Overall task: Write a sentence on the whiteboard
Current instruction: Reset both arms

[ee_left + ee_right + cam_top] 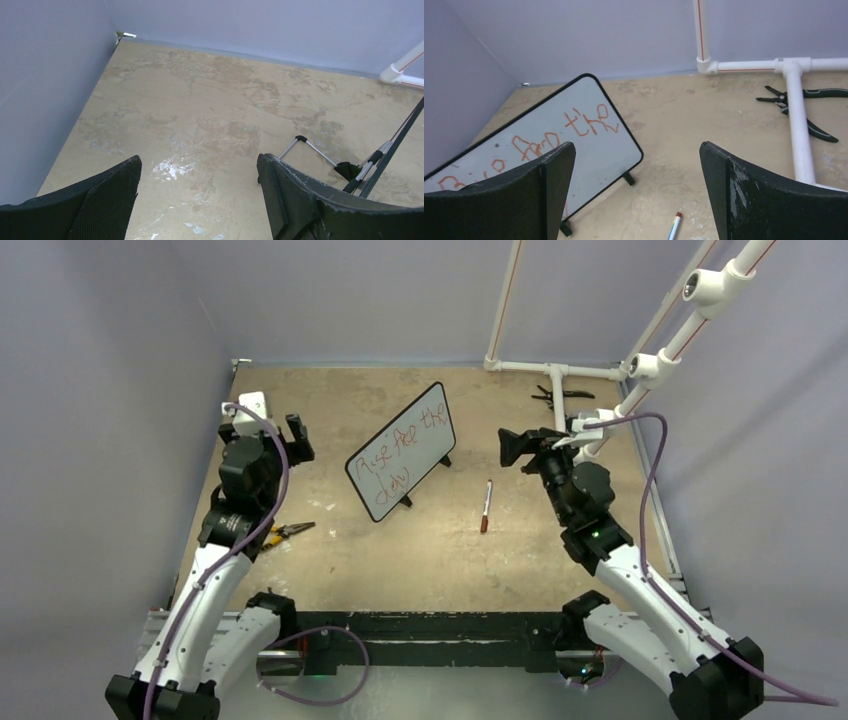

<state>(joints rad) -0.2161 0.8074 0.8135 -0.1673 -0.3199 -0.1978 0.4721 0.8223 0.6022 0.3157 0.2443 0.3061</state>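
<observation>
whiteboard (402,452) left of right hand (512,448), seemingly apart

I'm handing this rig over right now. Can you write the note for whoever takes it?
Left fingers: open, empty.
Right fingers: open, empty, facing the whiteboard.
The whiteboard stands on its feet mid-table, with the sentence in red across two lines.
The marker lies on the table between the board and the right arm.
Done: the writing looks finished.
Left: probably only parking the arms.
</observation>
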